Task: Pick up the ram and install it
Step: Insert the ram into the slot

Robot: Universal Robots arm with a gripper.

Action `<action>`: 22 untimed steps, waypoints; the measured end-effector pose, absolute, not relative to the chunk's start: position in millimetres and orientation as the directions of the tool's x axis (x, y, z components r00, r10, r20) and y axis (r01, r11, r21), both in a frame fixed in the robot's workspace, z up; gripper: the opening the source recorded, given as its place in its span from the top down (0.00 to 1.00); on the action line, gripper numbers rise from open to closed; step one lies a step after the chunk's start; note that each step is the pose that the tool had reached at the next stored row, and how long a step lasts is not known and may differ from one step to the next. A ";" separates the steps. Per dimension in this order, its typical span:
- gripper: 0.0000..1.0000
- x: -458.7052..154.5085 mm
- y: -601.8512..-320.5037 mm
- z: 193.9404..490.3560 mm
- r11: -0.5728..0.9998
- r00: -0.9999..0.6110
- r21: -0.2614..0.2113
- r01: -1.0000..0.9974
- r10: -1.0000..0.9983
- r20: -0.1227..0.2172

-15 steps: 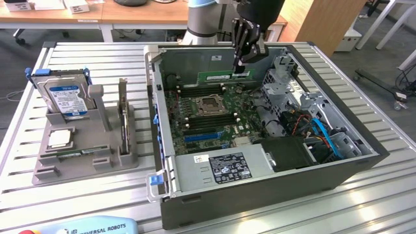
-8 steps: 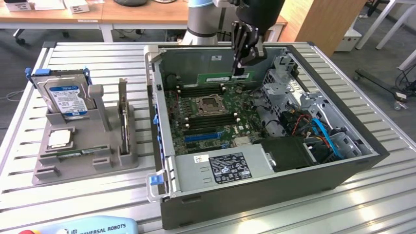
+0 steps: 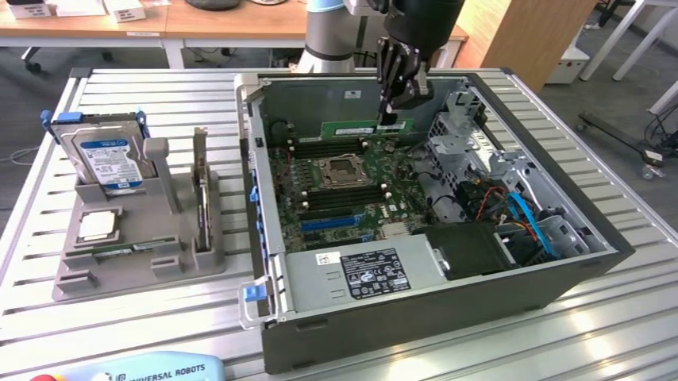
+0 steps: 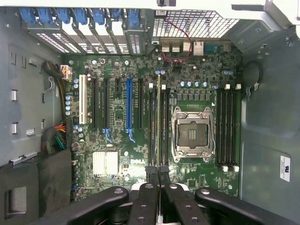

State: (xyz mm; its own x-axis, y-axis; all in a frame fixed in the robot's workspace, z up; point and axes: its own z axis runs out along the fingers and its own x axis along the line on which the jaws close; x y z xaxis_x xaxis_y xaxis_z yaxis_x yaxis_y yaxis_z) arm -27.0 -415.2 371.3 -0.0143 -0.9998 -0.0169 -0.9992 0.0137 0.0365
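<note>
Gripper is closed on the ram, which is gripped at one end and held level over the motherboard inside the open computer case. In the exterior view, the ram is located at 12 o'clock of the processor socket. In the wrist view, the ram is seen edge-on and is lined up lengthwise with the memory slots beside the socket. The ram does not touch a slot. At 9 o'clock of the case in the exterior view, a grey holder is set on the slatted table. A hard drive is stood upright in the holder, well apart from the gripper.
</note>
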 end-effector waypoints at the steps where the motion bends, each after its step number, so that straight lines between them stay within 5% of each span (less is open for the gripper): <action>1: 0.88 -27.0 -415.2 371.3 0.014 -0.014 0.037 -0.999 -1.000 -0.017; 22: 0.88 -27.0 -415.3 351.4 0.014 -0.014 0.037 -0.999 -1.000 -0.017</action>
State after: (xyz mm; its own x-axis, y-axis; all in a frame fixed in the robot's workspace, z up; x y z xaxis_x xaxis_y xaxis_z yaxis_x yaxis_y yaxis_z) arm -27.0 -415.3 351.4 -0.0143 -0.9998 -0.0169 -0.9992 0.0137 0.0365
